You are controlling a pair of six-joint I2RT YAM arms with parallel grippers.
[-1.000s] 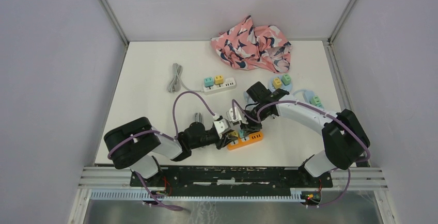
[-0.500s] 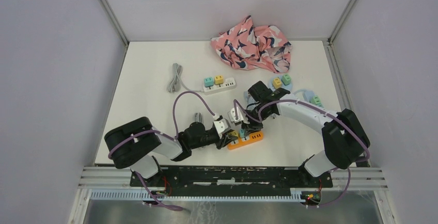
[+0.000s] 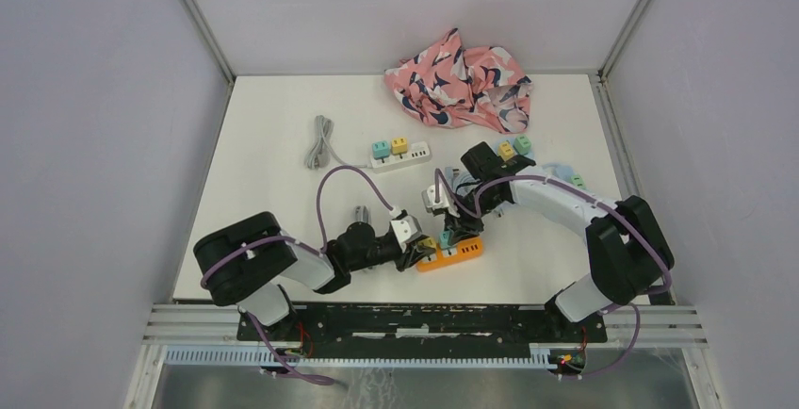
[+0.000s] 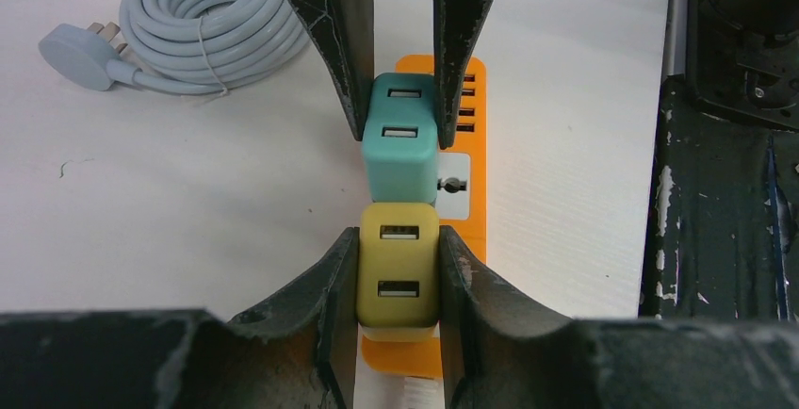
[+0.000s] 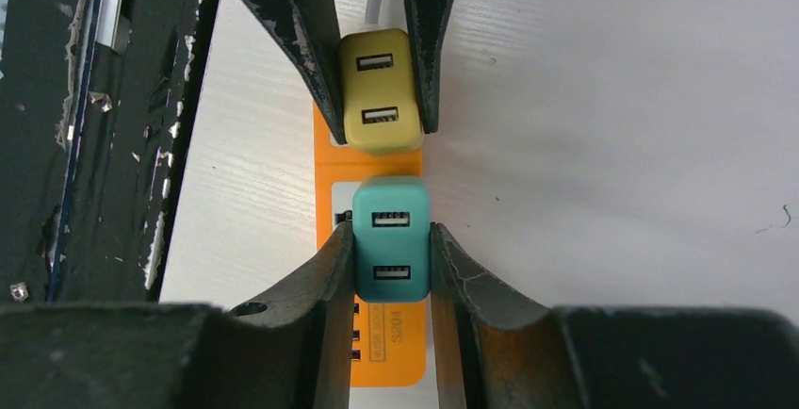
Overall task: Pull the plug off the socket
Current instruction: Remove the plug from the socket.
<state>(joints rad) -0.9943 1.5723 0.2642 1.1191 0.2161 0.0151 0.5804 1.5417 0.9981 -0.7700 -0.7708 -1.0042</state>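
Observation:
An orange power strip (image 3: 456, 254) lies on the white table near the front edge, with a yellow plug (image 3: 429, 243) and a teal plug (image 3: 444, 237) on it side by side. My left gripper (image 3: 421, 249) is shut on the yellow plug (image 4: 398, 268), a finger on each side. My right gripper (image 3: 450, 234) is shut on the teal plug (image 5: 391, 249) from the opposite end. The strip's orange body (image 4: 462, 98) shows beneath both plugs, and also in the right wrist view (image 5: 391, 352). I cannot tell whether the teal plug is still seated.
A white power strip (image 3: 400, 155) with two plugs and a grey coiled cable (image 3: 320, 142) lie further back. A pink patterned cloth (image 3: 462, 79) sits at the far edge. More plugs (image 3: 513, 150) lie at the right. The black rail (image 4: 725, 192) runs close beside the orange strip.
The right arm's forearm has shifted slightly back and to the right, and the orange strip has nudged a little right. Both grips are unchanged.

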